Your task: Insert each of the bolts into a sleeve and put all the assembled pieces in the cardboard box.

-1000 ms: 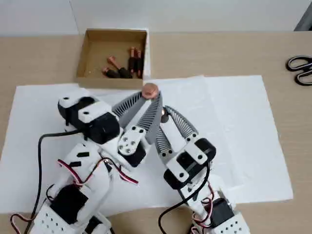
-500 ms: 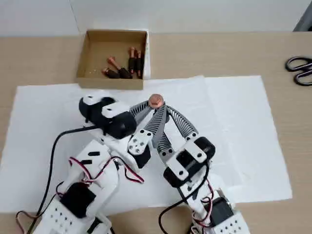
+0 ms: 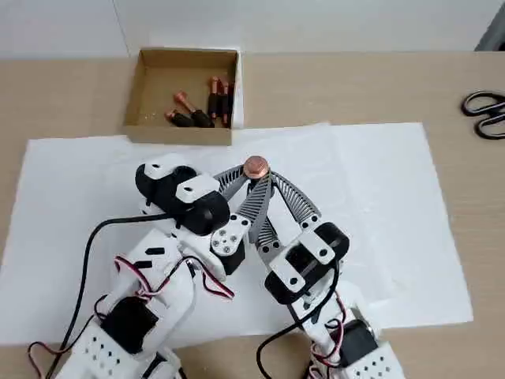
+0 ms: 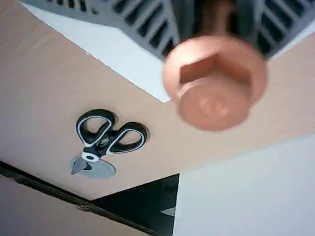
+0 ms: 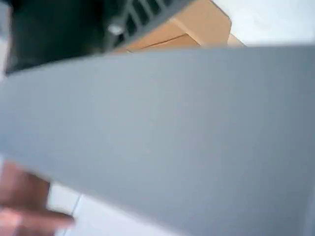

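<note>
Showing the left gripper (image 3: 252, 178) shifted toward 5 o'clock over the last second, bringing the bolt (image 3: 255, 167) down onto the tips of the right gripper (image 3: 262, 188) at mid-paper. Suggests alignment for insertion under way, with a black sleeve visible in the right gripper. Pinches the bolt by its shank, left fingers (image 4: 145, 18) pressed together on it, head outward. Keeps the right gripper closed on the sleeve. Leaves the cardboard box (image 3: 177, 134) at 11 o'clock, already holding assembled pieces (image 3: 201, 109).
</note>
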Robot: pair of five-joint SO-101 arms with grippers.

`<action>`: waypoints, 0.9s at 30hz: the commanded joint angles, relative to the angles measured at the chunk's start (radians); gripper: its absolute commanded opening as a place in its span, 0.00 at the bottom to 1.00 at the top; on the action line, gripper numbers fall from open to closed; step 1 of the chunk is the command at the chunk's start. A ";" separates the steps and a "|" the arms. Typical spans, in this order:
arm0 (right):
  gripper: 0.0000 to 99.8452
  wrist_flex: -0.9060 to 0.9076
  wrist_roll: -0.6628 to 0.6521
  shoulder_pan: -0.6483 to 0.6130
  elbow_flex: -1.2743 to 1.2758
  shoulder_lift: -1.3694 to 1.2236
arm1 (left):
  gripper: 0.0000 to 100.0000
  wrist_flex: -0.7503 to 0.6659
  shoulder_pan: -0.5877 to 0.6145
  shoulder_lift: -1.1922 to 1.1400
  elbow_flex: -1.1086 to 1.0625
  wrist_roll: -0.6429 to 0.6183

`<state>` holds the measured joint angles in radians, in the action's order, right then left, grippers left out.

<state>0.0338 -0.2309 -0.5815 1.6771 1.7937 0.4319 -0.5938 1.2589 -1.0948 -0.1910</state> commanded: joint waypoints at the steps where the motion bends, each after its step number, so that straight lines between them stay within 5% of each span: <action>1: 0.00 -0.024 0.003 -0.008 0.003 0.016 | 0.01 -0.029 0.005 0.006 0.010 0.009; 22: 0.00 -0.024 0.002 -0.008 0.005 0.016 | 0.01 0.061 0.006 0.000 0.008 0.129; 27: 0.00 -0.024 0.002 -0.008 0.005 0.015 | 0.12 0.155 0.006 0.000 0.012 0.130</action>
<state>0.0338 -0.2294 -0.5861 1.6771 1.7921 0.5317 -0.5938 1.2697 -1.0871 -0.0683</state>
